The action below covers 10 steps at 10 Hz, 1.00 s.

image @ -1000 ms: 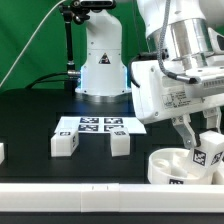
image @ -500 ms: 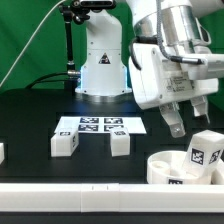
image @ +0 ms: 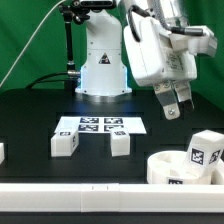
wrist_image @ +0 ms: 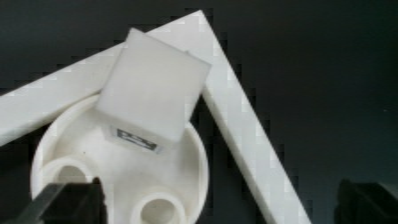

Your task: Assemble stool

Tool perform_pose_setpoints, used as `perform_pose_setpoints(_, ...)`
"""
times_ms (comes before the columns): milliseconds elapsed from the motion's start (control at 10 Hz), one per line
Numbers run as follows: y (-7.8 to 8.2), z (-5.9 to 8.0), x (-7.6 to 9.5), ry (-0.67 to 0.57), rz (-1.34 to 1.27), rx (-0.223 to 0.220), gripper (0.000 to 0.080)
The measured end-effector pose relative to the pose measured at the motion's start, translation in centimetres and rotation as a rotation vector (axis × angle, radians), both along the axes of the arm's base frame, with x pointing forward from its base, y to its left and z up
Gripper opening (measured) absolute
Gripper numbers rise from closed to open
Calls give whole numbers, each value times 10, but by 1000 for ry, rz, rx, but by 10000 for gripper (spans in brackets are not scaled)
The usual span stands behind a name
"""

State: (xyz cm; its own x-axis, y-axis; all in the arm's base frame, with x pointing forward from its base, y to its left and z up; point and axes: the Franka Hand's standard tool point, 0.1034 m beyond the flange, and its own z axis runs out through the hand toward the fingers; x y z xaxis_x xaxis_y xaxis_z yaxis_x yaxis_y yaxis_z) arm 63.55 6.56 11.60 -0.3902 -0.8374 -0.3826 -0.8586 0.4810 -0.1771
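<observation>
Leg (image: pixel 206 150) stands on the seat (image: pixel 160 162); gripper (image: pixel 175 105) hangs above, spread wide, empty.
Nearest, by the rail (image: pixel 90 195), that leg may be only loosely seated; a low or careless approach could knock it over; farther back, two spare legs (image: pixel 65 143) wait beside the marker board (image: pixel 100 125).

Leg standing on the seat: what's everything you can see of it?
The leg is a short white rectangular block, plastic-looking, with a black-and-white tag on the face toward the exterior camera. It stands roughly upright on the seat, at the exterior view's right. The wrist view shows a small tag near its base. Whether it is fixed cannot be told. The open tool hangs above, not touching it.
</observation>
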Motion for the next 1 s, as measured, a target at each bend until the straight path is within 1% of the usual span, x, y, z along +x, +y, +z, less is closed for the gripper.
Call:
perform_pose_setpoints(200,0,-1,0,-2,15,-7,649)
perform_pose_setpoints(300,-1,-2,-2,-12,70,-30,649)
perform_pose_setpoints(400,-5,-4,-4,-30,163,-69,649)
perform_pose_setpoints(500,-15,-5,-5,-61,296,-125,649)
perform_pose_setpoints(600,-29,-5,-5,-86,390,-159,649)
perform_pose_setpoints(700,-39,-6,-5,-90,410,-169,649)
perform_pose_setpoints(900,-36,-7,-5,-94,424,-175,649)
perform_pose_setpoints(1000,-37,-7,-5,-109,482,-197,649)
